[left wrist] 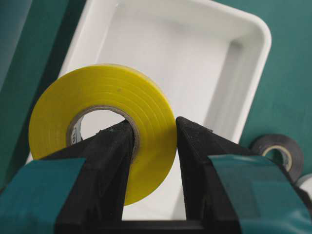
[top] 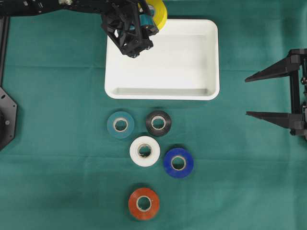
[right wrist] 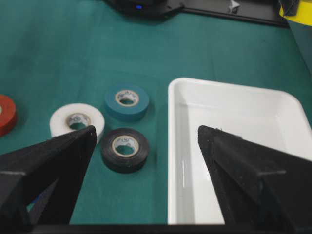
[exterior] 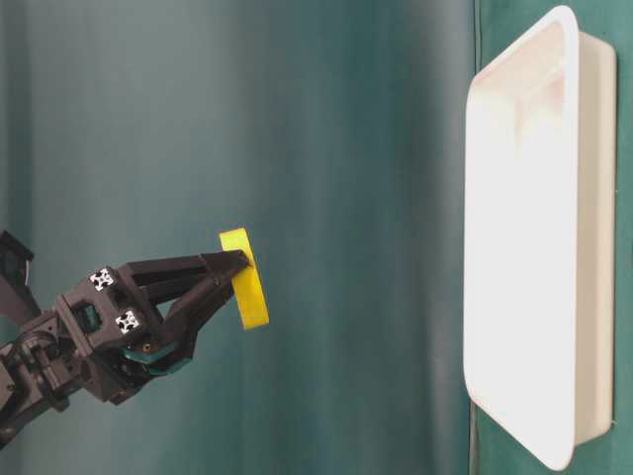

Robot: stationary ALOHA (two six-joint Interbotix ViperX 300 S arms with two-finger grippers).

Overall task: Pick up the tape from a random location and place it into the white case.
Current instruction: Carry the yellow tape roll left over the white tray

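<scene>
Your left gripper (left wrist: 153, 141) is closest to the left wrist camera, and it is pinching the yellow tape (left wrist: 105, 126). One black finger goes through the hole of the roll and the other presses on the outside, so the roll is held roughly flat between them. Look from above and you see this gripper (top: 144, 24) up near the top left corner of the white case (top: 211, 57), with the yellow tape (top: 159, 14) poking out past the top rim. From the table-level camera you can see the roll (exterior: 244, 277) held up in the air, well apart from the case (exterior: 593, 237), not down inside it.

Below the case, on the green cloth (top: 57, 120), five more rolls lie flat. Going from left to right you find the teal tape (top: 120, 124), then the red tape (top: 144, 203) lowest of all, then the white tape (top: 145, 151), then the black tape (top: 158, 123), then the blue tape (top: 178, 163). The white roll sits just beside the teal, black and blue ones. The red one is off by itself.

Far on the right, your right gripper (top: 268, 96) has its two fingers spread wide. It holds nothing, and it stays off to the side of the case.
</scene>
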